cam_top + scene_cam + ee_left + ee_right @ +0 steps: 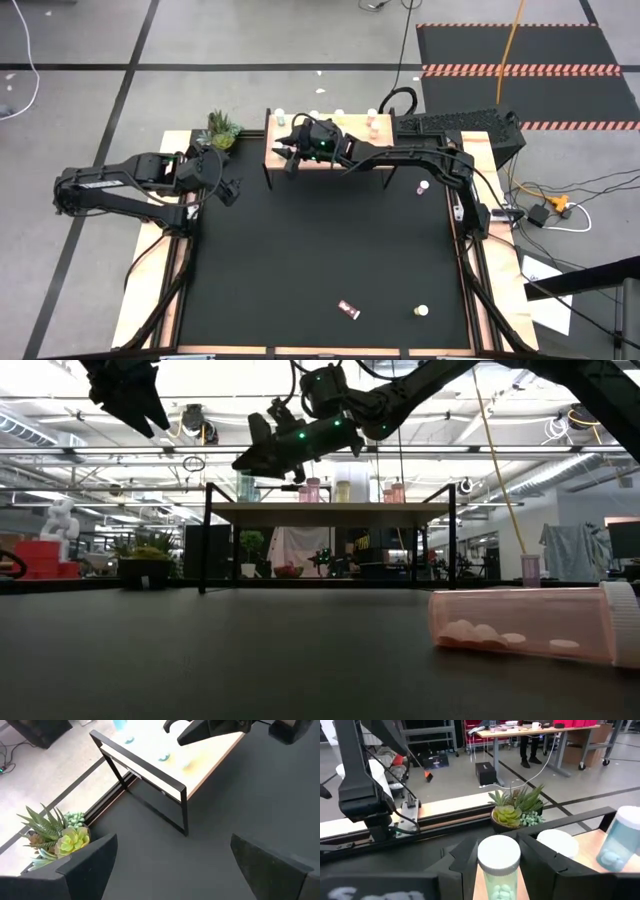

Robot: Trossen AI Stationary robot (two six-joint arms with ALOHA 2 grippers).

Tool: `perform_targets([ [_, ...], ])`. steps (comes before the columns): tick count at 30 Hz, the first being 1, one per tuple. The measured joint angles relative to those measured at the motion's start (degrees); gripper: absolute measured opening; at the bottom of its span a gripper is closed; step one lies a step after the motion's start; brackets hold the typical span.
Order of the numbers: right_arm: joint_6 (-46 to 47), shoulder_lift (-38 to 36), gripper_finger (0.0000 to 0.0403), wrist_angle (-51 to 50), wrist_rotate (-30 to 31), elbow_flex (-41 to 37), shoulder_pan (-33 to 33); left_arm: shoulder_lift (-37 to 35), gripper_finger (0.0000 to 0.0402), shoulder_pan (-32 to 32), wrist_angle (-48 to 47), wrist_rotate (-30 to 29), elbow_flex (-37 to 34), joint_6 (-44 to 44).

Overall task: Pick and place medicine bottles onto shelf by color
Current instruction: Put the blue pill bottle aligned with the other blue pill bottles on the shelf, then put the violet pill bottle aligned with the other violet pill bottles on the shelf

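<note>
I had the right gripper clamped on a green-tinted medicine bottle over the shelf; left gripper, at its nine o'clock, gaped wide.

Low view: pink bottle lying nearest the camera, cap end cut off by the frame edge. Right wrist view: green bottle body runs out of frame; blue bottle partly cut off at the edge. High view: shelf top partly covered by the arm; bottle tints there indistinguishable.
</note>
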Motion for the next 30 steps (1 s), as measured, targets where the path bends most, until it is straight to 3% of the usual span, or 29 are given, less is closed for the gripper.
perform_targets([
  [13,0.1,0.0,0.0120,-0.4,-0.2,0.0,0.9,0.0,0.0390,0.0,0.0,0.0,0.0,0.2],
  [30,-0.8,-1.5,0.0176,-2.0,0.2,0.0,0.9,0.0,0.0390,0.0,0.0,0.0,0.0,0.0],
])
